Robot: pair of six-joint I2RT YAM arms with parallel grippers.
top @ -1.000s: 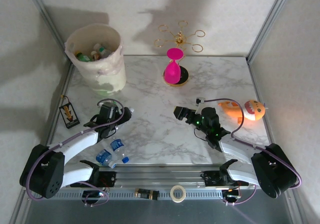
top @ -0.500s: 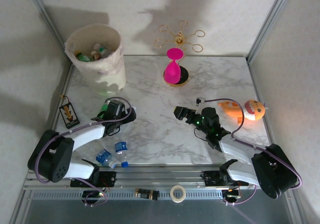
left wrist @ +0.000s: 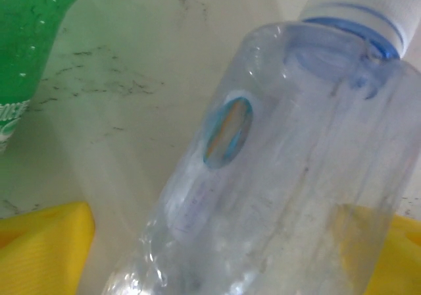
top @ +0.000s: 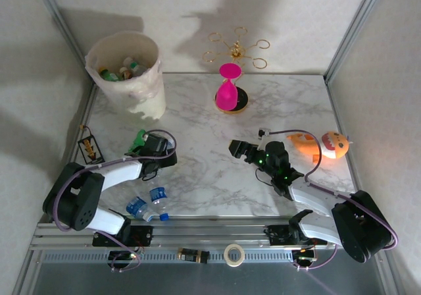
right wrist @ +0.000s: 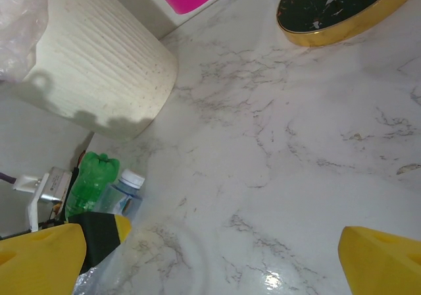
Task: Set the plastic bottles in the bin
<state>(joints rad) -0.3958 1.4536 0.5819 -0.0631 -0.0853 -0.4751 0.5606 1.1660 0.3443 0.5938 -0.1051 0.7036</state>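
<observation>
The worktop [top: 210, 176] was white marble with grey veins, closed in by pale textured walls [top: 296, 18]. Outside the bin I counted four plastic bottles.

One clear bottle [left wrist: 276, 163] lay between the yellow fingers [left wrist: 39, 249] of the left tool [top: 152, 149]. It was transparent, with a small oval blue-and-orange sticker on its side and a white cap with a blue ring. The left tool was spread, one finger on each side of this bottle. In the wrist view a strip of marble showed between one finger and the plastic, so it was not pinching it.

One green bottle [top: 138, 139] lay just beside that tool, on its far-left side, and carried a pale label with green print. Two more clear bottles [top: 137, 207] with blue labels lay close together near the front edge, by the base of the left arm.

The one bin [top: 141, 101] was round, cream and ribbed, and lined with a whitish bag. It stood in the far left corner. Several bottles [top: 125, 68] were inside it, but I could not count them exactly.

The right tool [top: 237, 150] was over the middle of the worktop, its two yellow fingers [right wrist: 378, 259] spread wide with nothing between them.

There were also one pink hourglass-shaped object [top: 227, 92] on a black base, one orange plush toy [top: 325, 145], one gold wire stand [top: 238, 48], one small tag [top: 89, 149] and one roll of tape [top: 233, 254] on the front rail.
</observation>
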